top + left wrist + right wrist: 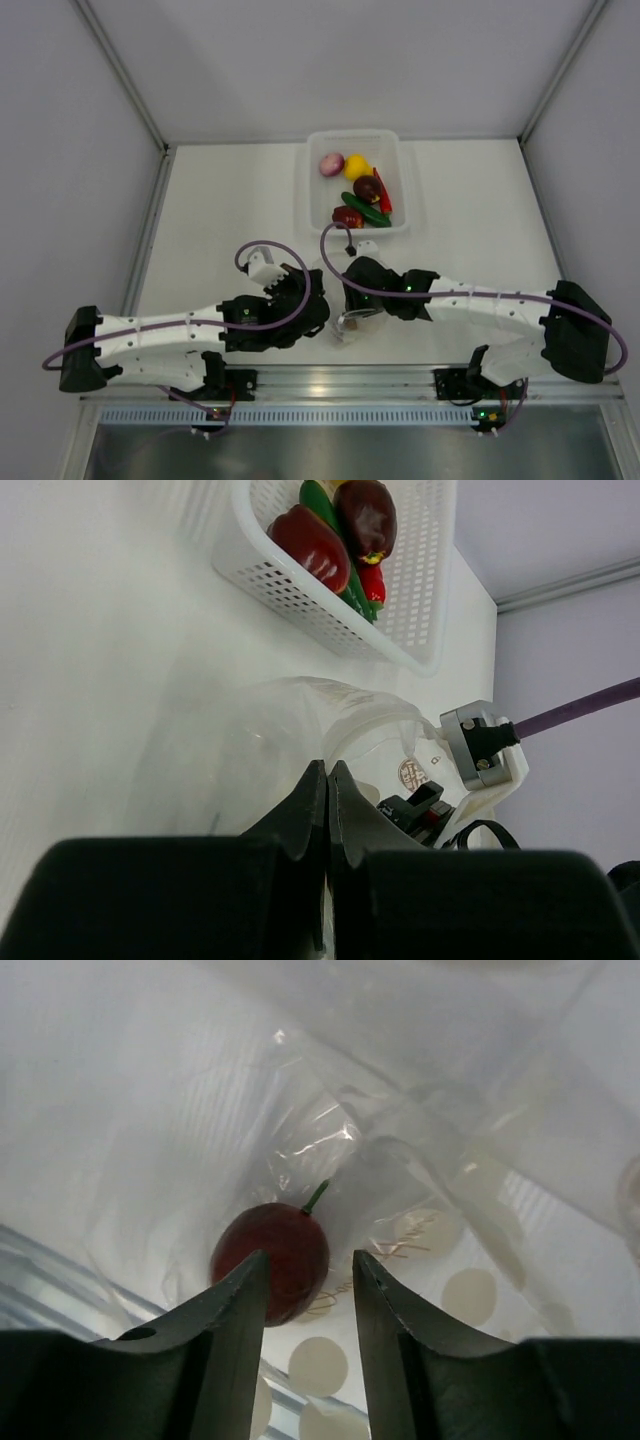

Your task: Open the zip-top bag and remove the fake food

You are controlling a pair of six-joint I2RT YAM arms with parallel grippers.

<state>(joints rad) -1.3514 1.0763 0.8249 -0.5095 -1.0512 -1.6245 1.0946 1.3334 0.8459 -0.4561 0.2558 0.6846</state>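
Zip-top bag (450,1150) around dark red fruit (272,1258)

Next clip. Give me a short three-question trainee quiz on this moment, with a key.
1. True or false: the zip-top bag is already empty.
2. Most of the fake food lies: A in the white basket; B on the bare table; C in a gripper.
3. Fill in: the ___ gripper's jaws stand open.
Key: 1 false, a dark red fruit lies inside; 2 A; 3 right gripper.
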